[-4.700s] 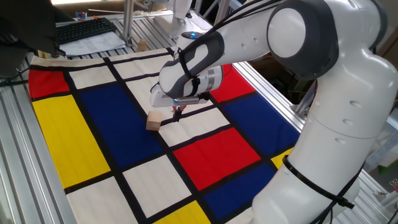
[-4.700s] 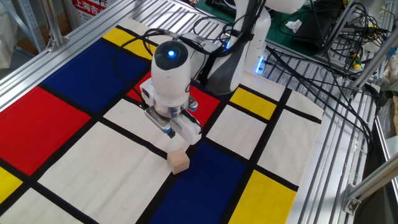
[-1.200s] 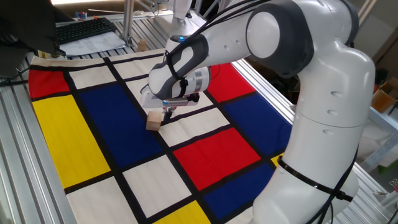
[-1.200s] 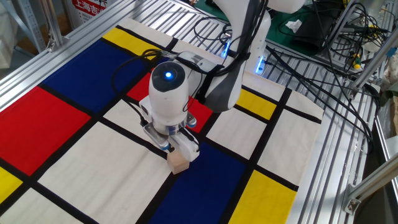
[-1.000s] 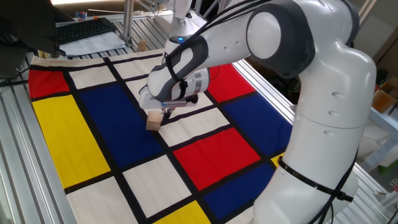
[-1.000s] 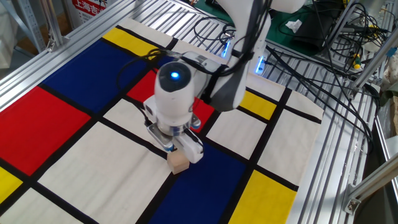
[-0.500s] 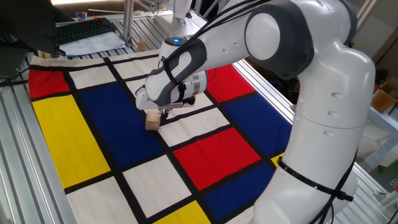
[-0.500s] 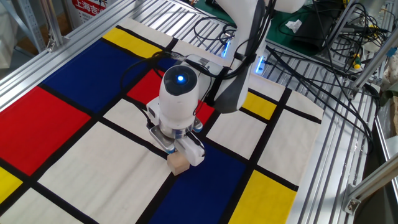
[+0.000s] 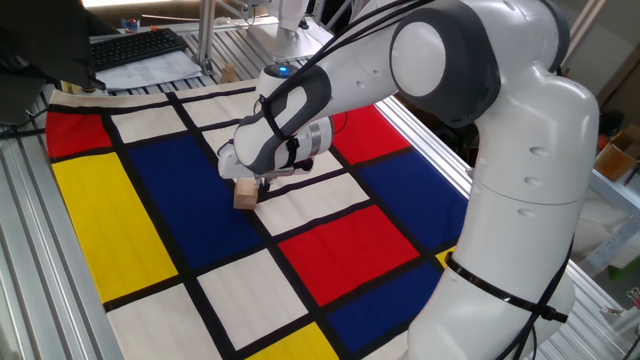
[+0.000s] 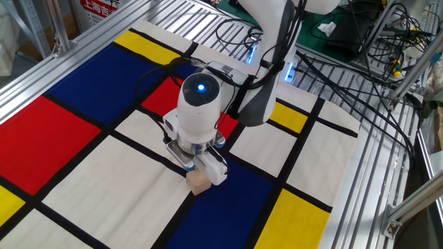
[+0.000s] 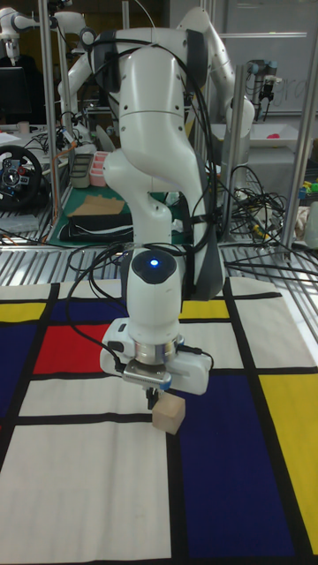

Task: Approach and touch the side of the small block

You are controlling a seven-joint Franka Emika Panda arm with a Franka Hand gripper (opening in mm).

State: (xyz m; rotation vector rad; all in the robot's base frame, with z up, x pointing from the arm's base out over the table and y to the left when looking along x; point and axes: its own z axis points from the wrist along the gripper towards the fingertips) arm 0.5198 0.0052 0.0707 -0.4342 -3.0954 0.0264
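The small block [image 11: 169,415] lies on the checked cloth [image 10: 83,180] at the border of a white and a blue field, just below and beside the pincer [image 11: 155,399], whose fingertips seem closed together, holding nothing, almost touching its side.

Aluminium-framed bench [image 10: 360,173], tangled cables [image 10: 387,41], possibly a keyboard [image 9: 135,47] behind.

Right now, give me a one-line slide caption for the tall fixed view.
Franka gripper lowered beside the small wooden block on the colour-block cloth.
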